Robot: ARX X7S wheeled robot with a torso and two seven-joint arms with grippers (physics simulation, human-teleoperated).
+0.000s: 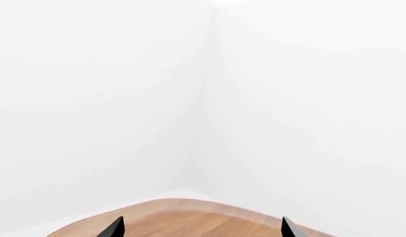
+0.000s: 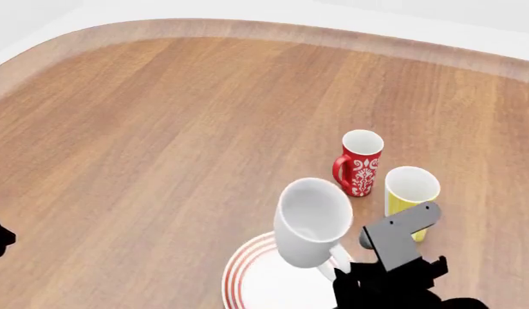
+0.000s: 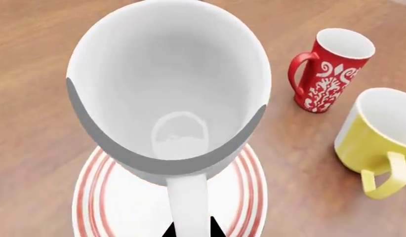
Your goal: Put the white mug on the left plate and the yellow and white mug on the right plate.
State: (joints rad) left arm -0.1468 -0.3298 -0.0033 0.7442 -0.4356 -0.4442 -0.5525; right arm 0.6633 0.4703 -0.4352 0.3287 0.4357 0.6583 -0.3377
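The big white mug (image 2: 312, 222) hangs tilted over a red-ringed plate (image 2: 247, 283), with my right gripper (image 2: 346, 273) shut on its handle. In the right wrist view the white mug (image 3: 170, 98) fills the middle above the plate (image 3: 98, 207), and the right gripper (image 3: 189, 231) pinches the handle. Whether the mug touches the plate I cannot tell. Only this one plate shows, and I cannot tell whether it is the left or the right plate. The yellow and white mug (image 2: 410, 193) (image 3: 374, 133) stands upright on the table right of the plate. My left gripper (image 1: 201, 229) is open and holds nothing.
A slim red mug with white ornament (image 2: 361, 161) (image 3: 328, 69) stands just behind the plate, close beside the yellow one. The wooden table's curved far edge (image 2: 247, 26) runs along the back. The left wrist view shows a table corner (image 1: 189, 222) and white walls.
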